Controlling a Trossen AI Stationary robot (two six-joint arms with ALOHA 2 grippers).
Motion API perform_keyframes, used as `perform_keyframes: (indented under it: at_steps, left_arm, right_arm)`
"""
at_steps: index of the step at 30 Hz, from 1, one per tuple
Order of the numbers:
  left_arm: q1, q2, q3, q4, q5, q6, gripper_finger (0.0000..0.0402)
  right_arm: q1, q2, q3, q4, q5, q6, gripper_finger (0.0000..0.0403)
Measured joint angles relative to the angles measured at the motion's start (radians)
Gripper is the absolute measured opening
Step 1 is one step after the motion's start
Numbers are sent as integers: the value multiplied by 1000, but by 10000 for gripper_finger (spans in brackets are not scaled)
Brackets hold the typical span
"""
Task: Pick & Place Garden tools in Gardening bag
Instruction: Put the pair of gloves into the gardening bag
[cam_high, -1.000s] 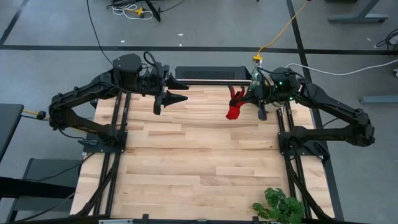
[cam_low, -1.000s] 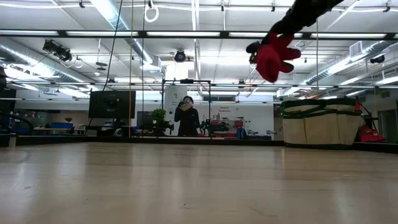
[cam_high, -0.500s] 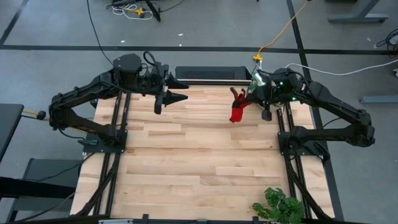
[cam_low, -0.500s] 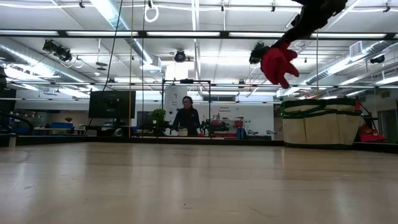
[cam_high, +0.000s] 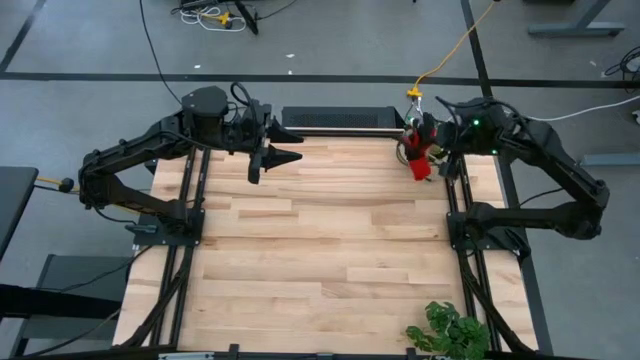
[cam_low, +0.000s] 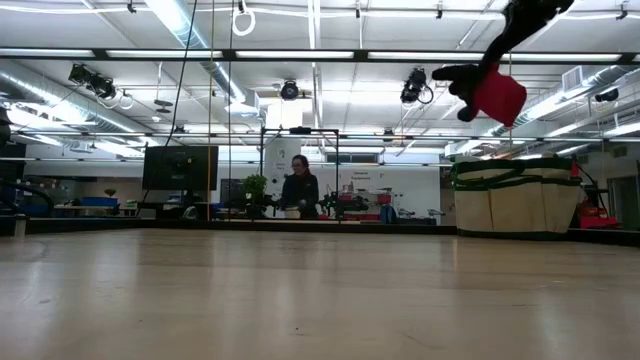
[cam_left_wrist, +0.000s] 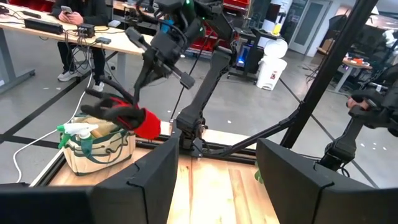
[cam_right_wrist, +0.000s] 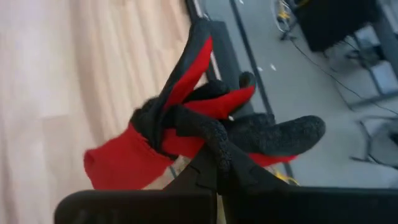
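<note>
My right gripper (cam_high: 421, 150) is shut on the red-and-black glove (cam_high: 418, 160), high over the table's far right corner. The glove (cam_low: 496, 92) hangs above the beige gardening bag (cam_low: 515, 200), which stands on that corner. The left wrist view shows the glove (cam_left_wrist: 134, 119) just over the bag (cam_left_wrist: 102, 149), with a green-and-white spray bottle (cam_left_wrist: 78, 130) sticking out of the bag's top. In the high view the arm hides most of the bag. My left gripper (cam_high: 290, 148) hovers open over the far left of the table, holding nothing. My right gripper pinches the bunched middle of the glove (cam_right_wrist: 208, 146) between its two shut fingers. The fingers slant down from above. The glove is lifted clear of table and bag, its red cuff (cam_right_wrist: 115, 165) to one side and its black fingers (cam_right_wrist: 280, 134) to the other.
A leafy green plant (cam_high: 450, 330) sits at the near right corner. A black bar (cam_high: 335, 120) runs along the far edge between the arms. Bare wooden tabletop (cam_high: 320, 240) fills the middle. A person (cam_low: 298, 188) stands in the room behind.
My right gripper has risen and swung toward the table's far right corner, tipping its fingers further sideways. The glove went with it, from over the tabletop to above the bag, staying clear of everything.
</note>
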Motion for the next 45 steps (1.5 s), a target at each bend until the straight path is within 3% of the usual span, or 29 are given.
perform_keyframes:
  at_steps: [19,35,45]
  left_arm:
    - [0,0,0,0,0,-24,222]
    - [0,0,0,0,0,-24,222]
    - [0,0,0,0,0,-24,222]
  right_arm:
    - [-37,0,35,-86,453,20,3]
    - [-37,1,6,-8,584,12,3]
    - [-37,5,3,-8,606,18,3]
